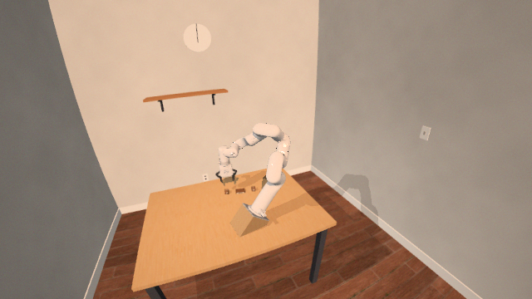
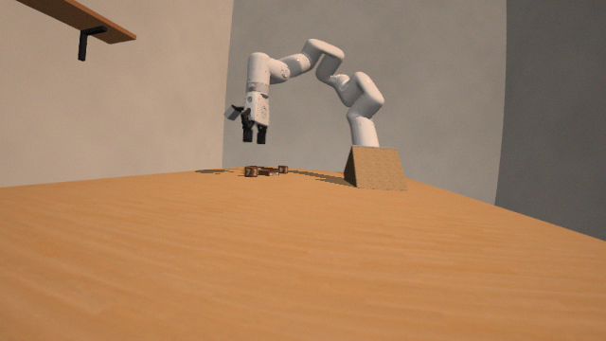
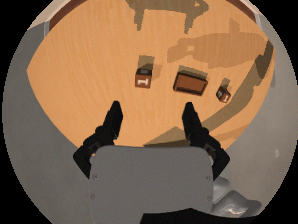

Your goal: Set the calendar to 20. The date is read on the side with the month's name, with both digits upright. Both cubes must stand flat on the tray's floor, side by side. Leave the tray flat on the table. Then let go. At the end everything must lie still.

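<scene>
A brown tray [image 1: 240, 191] [image 2: 269, 173] [image 3: 190, 84] lies on the table with nothing in it; no month's name is readable. One brown cube [image 1: 226, 192] [image 2: 251, 171] [image 3: 143, 81] stands on the table left of the tray in the wrist view. It shows a white 1 lying sideways. The other cube [image 1: 253, 188] [image 2: 283, 169] [image 3: 223, 94] sits right of the tray, turned at an angle, with a small 1 on one face. My gripper [image 1: 229, 183] [image 2: 255, 141] [image 3: 152, 108] is open and empty, pointing down, well above the table near the left cube.
The wooden table [image 1: 187, 232] [image 2: 284, 246] carries the arm's wedge-shaped base [image 1: 249, 222] [image 2: 379, 168], nearer to the top view than the tray. Shadows of the arm and gripper fall around the cubes. A wall shelf [image 1: 187, 95] hangs beyond the table.
</scene>
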Tool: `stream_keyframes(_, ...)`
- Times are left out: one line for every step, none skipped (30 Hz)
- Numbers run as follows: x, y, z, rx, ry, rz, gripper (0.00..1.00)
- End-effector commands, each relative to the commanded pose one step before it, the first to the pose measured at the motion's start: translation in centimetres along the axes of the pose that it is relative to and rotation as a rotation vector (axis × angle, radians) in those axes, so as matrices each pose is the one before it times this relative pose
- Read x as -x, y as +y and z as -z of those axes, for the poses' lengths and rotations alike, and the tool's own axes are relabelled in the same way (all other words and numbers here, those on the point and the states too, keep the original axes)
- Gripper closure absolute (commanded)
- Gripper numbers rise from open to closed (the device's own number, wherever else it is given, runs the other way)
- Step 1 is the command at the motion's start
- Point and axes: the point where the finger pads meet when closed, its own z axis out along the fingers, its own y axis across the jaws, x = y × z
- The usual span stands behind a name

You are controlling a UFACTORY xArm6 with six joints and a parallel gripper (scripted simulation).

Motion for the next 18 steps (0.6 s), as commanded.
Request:
stream_keyframes(-0.367,2.013,0.303,-0.00952,-0.00033,0.13507,0.00)
stream_keyframes(0.000,0.000,0.000,0.00000,0.00000,0.00000,0.00)
stream_keyframes(0.045,0.778,0.038,-0.00089,-0.00005,0.05103,0.00)
stream_keyframes(0.109,0.827,0.032,-0.00086,0.00001,0.05492,0.00)
stream_keyframes(0.087,0.419,0.013,-0.00040,0.00003,0.02829,0.00)
stream_keyframes(0.093,0.372,0.010,-0.00033,0.00004,0.02540,0.00)
stream_keyframes(0.019,0.068,0.002,-0.00006,0.00001,0.00470,0.00)
stream_keyframes(0.251,0.827,0.014,-0.00066,0.00013,0.05758,0.00)
stream_keyframes(0.020,0.054,0.001,-0.00004,0.00001,0.00384,0.00)
stream_keyframes(0.322,0.801,0.004,-0.00053,0.00016,0.05795,0.00)
stream_keyframes(0.039,0.080,0.000,-0.00005,0.00002,0.00599,0.00)
stream_keyframes(0.368,0.719,-0.006,-0.00036,0.00016,0.05460,0.00)
stream_keyframes(0.086,0.143,-0.002,-0.00006,0.00003,0.01133,0.00)
stream_keyframes(0.399,0.625,-0.015,-0.00021,0.00015,0.05053,0.00)
stream_keyframes(0.146,0.198,-0.006,-0.00005,0.00005,0.01684,0.00)
stream_keyframes(0.411,0.525,-0.022,-0.00008,0.00011,0.04584,0.00)
stream_keyframes(0.215,0.243,-0.013,-0.00001,0.00005,0.02238,0.00)
stream_keyframes(0.000,0.000,0.000,0.00000,0.00000,0.00000,0.00)
